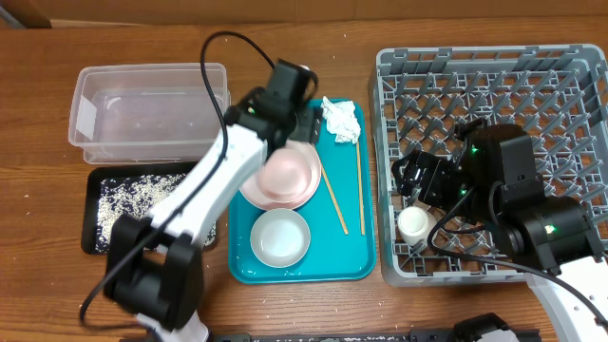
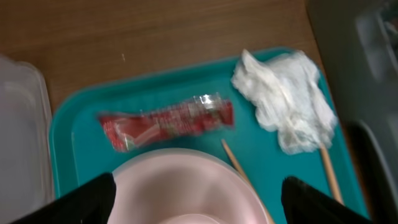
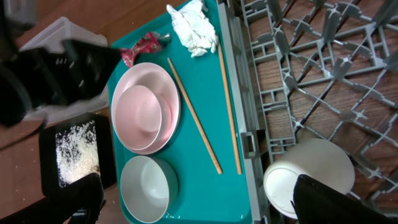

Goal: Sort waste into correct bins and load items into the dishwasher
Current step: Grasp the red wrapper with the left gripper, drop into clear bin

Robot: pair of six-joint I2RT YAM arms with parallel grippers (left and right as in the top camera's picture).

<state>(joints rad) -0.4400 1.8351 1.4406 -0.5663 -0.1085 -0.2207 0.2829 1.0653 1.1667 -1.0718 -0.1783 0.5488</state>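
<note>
The red wrapper [image 2: 168,121] lies flat on the teal tray [image 2: 68,134], beyond my left gripper [image 2: 199,202], which hangs open over the stacked pink plates [image 2: 186,183] and holds nothing. The crumpled tissue [image 2: 286,99] sits at the tray's far right corner, above two chopsticks [image 1: 340,199]. From overhead the left gripper [image 1: 306,122] is over the tray's top end, hiding the wrapper. My right gripper [image 1: 418,180] hangs open over the grey dish rack [image 1: 532,85], above a white cup [image 1: 415,223] lying there. Rice [image 1: 128,204] covers the black tray [image 1: 92,214]. The clear tub [image 1: 152,112] stands behind it.
A white bowl [image 1: 280,237] sits at the teal tray's near end, below the pink plates [image 1: 285,176]. The rack's left wall [image 3: 239,124] runs close along the tray's right edge. Bare wooden table [image 1: 38,266] lies left of the bins.
</note>
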